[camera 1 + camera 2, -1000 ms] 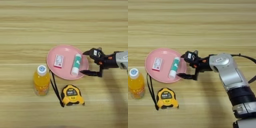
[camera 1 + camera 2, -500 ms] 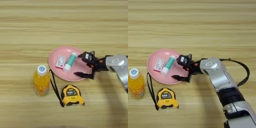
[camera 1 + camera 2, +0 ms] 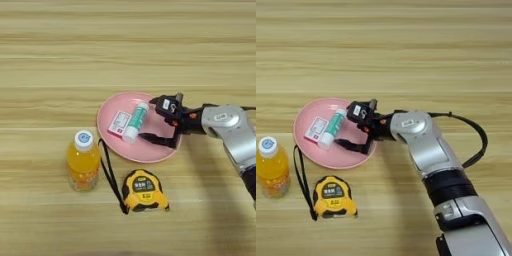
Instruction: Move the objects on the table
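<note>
As I watch remotely, tool (image 3: 151,119): black two-finger, spread over round pink plate (image 3: 150,152).
Tube: white green-labelled tube (image 3: 135,120) lying on plate.

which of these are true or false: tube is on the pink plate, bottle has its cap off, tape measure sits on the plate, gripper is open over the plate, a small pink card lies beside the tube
1. The white tube lies on the pink plate. True.
2. The orange-drink bottle has its cap off. False: the white cap is on, and the bottle stands upright on the table, left of the plate.
3. The tape measure sits on the plate. False: it lies on the table in front of the plate.
4. The right gripper is open over the plate. True: its two black fingers are spread apart, just right of the tube.
5. A small pink and white card lies beside the tube. True: on the plate, left of the tube.
</note>
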